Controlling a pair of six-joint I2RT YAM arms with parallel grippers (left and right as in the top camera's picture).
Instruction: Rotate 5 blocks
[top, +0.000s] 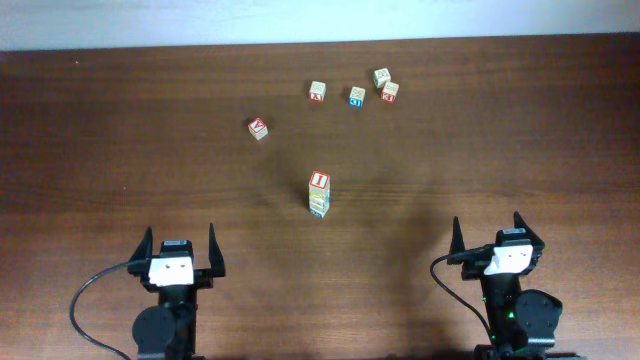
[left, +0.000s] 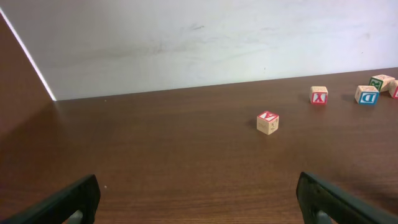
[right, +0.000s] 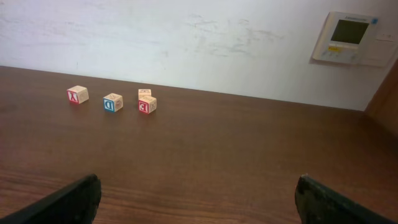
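Left hand (top: 180, 235) and right hand (top: 488, 222) sit wide open and empty at the frame's bottom. Blocks (top: 317, 93) lie upper centre, with the red "I" block (top: 320, 181) mid-frame atop a stack. Each grasp should probably straddle opposite flat faces squarely, without nudging neighbours.

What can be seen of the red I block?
The I block is a small pale-wood cube. Its top face carries a bold red I inside a red border. It sits level on top of a short stack near the middle of the table, resting on the block below. How many blocks lie under it is hard to tell. Nothing else touches it. Only the overhead view shows it.
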